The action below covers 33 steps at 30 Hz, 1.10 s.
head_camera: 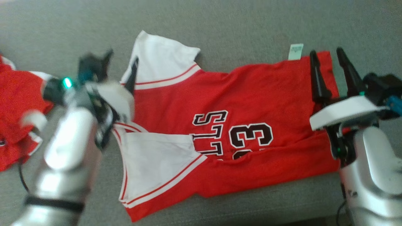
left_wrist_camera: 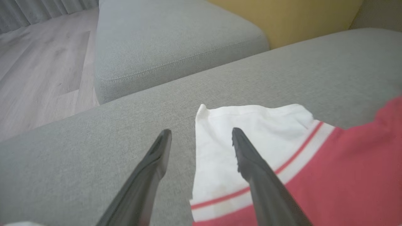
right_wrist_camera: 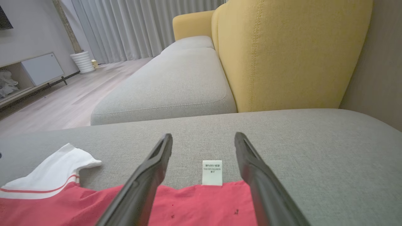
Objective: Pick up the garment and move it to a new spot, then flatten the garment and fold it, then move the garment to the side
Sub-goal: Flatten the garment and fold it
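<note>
A second red garment (head_camera: 15, 91) lies crumpled to the left on the grey sofa seat (head_camera: 235, 18). Beyond are a yellow backrest (right_wrist_camera: 292, 53), pale curtains (right_wrist_camera: 135, 28) and a wooden floor (right_wrist_camera: 62, 103).

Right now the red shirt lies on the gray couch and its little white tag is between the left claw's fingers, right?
Not quite. The right wrist view shows the tag between the fingers of the right claw, not the left. The left claw is at a white sleeve instead. The rest holds: the red shirt lies on the gray couch.
</note>
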Available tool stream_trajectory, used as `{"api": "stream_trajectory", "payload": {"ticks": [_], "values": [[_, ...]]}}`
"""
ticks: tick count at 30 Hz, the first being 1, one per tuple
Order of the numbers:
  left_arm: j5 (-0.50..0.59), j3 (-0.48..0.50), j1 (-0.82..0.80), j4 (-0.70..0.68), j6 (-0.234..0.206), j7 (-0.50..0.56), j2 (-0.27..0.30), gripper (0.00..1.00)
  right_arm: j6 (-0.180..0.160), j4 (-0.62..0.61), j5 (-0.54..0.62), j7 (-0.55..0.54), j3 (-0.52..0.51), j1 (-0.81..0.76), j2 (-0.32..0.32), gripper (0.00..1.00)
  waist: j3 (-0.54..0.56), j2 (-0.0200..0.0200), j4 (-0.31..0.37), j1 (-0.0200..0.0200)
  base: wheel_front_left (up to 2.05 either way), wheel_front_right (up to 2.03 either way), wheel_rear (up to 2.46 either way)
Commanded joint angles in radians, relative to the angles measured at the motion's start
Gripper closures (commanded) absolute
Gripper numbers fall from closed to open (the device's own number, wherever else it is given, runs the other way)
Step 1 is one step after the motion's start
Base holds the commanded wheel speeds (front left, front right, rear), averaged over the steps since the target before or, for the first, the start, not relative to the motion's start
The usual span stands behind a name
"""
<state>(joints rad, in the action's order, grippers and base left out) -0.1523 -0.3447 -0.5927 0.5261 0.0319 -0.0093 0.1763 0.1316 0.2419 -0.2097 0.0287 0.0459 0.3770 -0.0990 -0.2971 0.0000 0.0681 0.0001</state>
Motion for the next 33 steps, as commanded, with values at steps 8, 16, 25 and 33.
{"api": "stream_trajectory", "payload": {"ticks": [8, 16, 25, 33], "values": [[-0.016, -0.017, -0.304, 0.128, 0.089, 0.168, 0.116, 0.00, -0.001, -0.018, -0.003, -0.009, 0.065, 0.132, -0.018, 0.00, -0.142, 0.0000, 0.085, -0.0001, 0.00, 0.00, 0.00], [-0.114, -0.165, -0.451, 0.232, 0.098, 0.296, 0.176, 0.00, -0.001, 0.003, -0.016, 0.008, 0.080, 0.178, -0.007, 0.00, -0.178, 0.0000, 0.121, -0.0001, 0.00, 0.00, 0.00], [-0.271, -0.313, -0.488, 0.262, 0.099, 0.341, 0.219, 1.00, -0.001, 0.039, -0.025, 0.021, 0.062, 0.188, -0.011, 0.00, -0.180, 0.0000, 0.131, -0.0001, 0.00, 0.00, 0.00], [-0.357, -0.306, -0.499, 0.225, 0.093, 0.223, 0.213, 1.00, -0.001, 0.117, -0.053, -0.062, 0.013, 0.223, -0.049, 0.00, -0.157, 0.0000, 0.071, -0.0001, 0.00, 0.00, 0.00]]}}
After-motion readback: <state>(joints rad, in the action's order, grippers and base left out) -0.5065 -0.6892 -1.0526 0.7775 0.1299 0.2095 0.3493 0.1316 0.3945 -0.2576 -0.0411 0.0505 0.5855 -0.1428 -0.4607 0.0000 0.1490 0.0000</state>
